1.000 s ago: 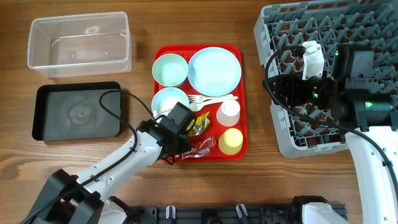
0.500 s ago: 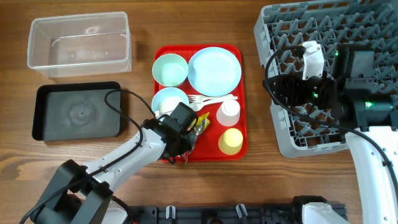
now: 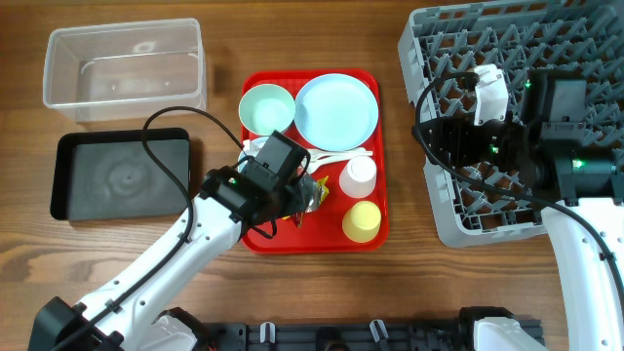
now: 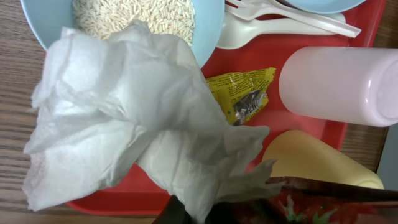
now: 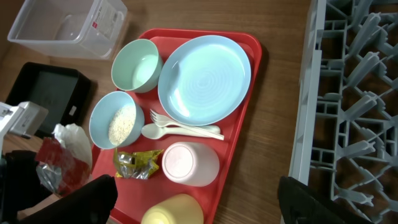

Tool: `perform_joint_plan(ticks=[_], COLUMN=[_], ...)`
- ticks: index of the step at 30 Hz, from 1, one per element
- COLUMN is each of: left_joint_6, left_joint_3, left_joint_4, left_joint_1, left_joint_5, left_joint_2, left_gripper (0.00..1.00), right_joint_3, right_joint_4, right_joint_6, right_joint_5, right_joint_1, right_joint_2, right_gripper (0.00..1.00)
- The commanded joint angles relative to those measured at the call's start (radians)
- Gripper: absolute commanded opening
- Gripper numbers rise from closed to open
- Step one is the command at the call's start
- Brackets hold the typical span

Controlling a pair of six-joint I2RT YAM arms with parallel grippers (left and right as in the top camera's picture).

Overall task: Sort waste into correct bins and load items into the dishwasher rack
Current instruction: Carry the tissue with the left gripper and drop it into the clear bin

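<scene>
Inside blue bowl point(image 5: 94, 124): rice point(image 5: 122, 123) (apparently loose).

A crumpled white tissue point(image 4: 124, 112) fills the foreground, gathered to a point at the bottom edge; a shiny red wrapper point(image 4: 323, 202) sits just beside it, lower right; behind, a blue bowl point(image 4: 208, 25) holds rice point(image 4: 137, 15); on the red tray point(image 4: 261, 59) are a yellow wrapper point(image 4: 242, 93), white cup point(image 4: 342, 84), yellow cup point(image 4: 311, 162), fork point(image 4: 298, 18) and spoon point(image 4: 233, 34); wooden table point(image 4: 18, 124) shows at left.
</scene>
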Motion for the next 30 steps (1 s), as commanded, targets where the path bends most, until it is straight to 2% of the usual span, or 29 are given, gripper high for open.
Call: perform_joint_plan(ticks=[1, 4, 8, 11, 14, 17, 23, 25, 27, 30], left_joint_6=[0.023, 0.037, 0.188, 0.287, 0.4, 0.471, 0.472, 0.467, 0.465, 0.465], left_joint_3=[0.023, 0.068, 0.16, 0.2, 0.203, 0.203, 0.203, 0.203, 0.203, 0.203], left_joint_4=[-0.006, -0.001, 0.074, 0.18, 0.361, 0.498, 0.734, 0.841, 0.886, 0.922], left_joint_1=[0.072, 0.193, 0.41, 0.546, 0.663, 0.722, 0.75, 0.75, 0.75, 0.75], left_joint_5=[-0.032, -0.032, 0.01, 0.01, 0.01, -0.009, -0.131, -0.162, -0.177, -0.212], left_joint_2=[-0.031, -0.053, -0.054, -0.052, -0.039, 0.01, 0.207, 0.309, 0.364, 0.425], left_gripper=[0.04, 0.04, 0.04, 0.04, 0.04, 0.04, 0.04, 0.1, 0.15, 0.28], right_joint_3=[0.019, 0.019, 0.019, 0.019, 0.019, 0.019, 0.019, 0.019, 0.019, 0.019], right_joint_4=[-0.001, -0.002, 0.0, -0.002, -0.007, -0.013, -0.024, -0.037, -0.053, -0.077], right_joint_6=[-0.011, -0.01, -0.01, -0.01, -0.01, -0.01, -0.011, -0.013, -0.013, -0.019], right_joint_5=[0.007, 0.006, 0.006, 0.006, 0.006, 0.006, 0.006, 0.006, 0.007, 0.007], right_joint_1=[-0.004, -0.004, -0.004, -0.004, -0.004, -0.004, -0.004, -0.004, -0.004, -0.004], right_joint_2=[0.019, 0.029, 0.043, 0.053, 0.057, 0.057, 0.059, 0.059, 0.059, 0.059], right_gripper=[0.88, 0.87, 0.87, 0.87, 0.87, 0.87, 0.87, 0.88, 0.87, 0.88])
